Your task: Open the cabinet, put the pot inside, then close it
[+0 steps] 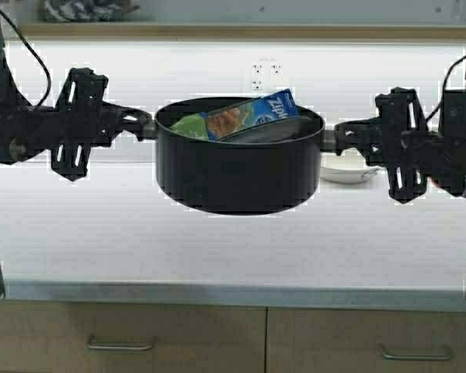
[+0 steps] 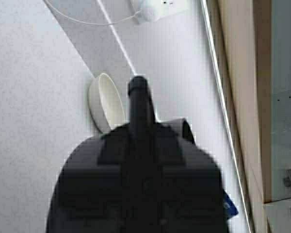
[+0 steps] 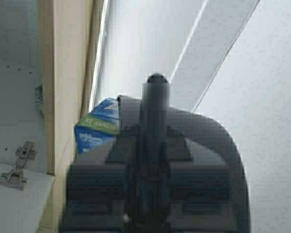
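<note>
With the left hand [image 1: 144, 124] and right hand [image 1: 332, 138] each clamped on a handle, raise the black pot [image 1: 239, 171] level above the bench [image 1: 217, 249] toward the open cabinet [image 3: 63, 73].

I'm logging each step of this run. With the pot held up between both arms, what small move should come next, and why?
Probably lift the pot higher, level, toward the open cabinet overhead: the left gripper and right gripper hold its sides above the counter, and a Ziploc box sits loose inside.
</note>
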Motion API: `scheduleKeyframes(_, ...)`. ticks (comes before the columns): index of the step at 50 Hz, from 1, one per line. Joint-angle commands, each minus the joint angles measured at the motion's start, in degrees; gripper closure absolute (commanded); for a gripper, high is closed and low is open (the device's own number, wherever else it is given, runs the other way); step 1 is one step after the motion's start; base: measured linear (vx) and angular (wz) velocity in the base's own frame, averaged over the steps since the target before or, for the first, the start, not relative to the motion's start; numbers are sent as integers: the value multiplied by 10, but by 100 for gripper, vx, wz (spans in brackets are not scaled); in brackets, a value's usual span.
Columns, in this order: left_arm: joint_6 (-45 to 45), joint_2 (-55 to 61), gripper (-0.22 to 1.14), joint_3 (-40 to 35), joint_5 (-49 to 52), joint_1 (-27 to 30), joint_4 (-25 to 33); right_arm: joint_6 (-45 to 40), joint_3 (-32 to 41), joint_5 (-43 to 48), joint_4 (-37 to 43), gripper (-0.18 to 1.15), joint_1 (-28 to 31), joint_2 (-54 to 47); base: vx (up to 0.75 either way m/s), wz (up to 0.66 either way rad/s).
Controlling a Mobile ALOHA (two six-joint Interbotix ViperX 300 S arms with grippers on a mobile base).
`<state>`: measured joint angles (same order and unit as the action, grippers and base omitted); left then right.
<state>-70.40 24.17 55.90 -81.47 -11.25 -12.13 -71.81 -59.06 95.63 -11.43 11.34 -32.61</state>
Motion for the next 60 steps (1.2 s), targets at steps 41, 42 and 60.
scheduleKeyframes(41,16,-359,89,-75,387,-91,70,-37,40,-458,-9,90,25,486,-2,1)
scheduleKeyframes(42,16,-362,89,-80,394,-93,72,-38,46,-474,-10,90,25,495,0,0)
scheduleKeyframes(60,18,-389,89,-208,529,-103,92,-51,171,-669,-10,90,25,551,1,0)
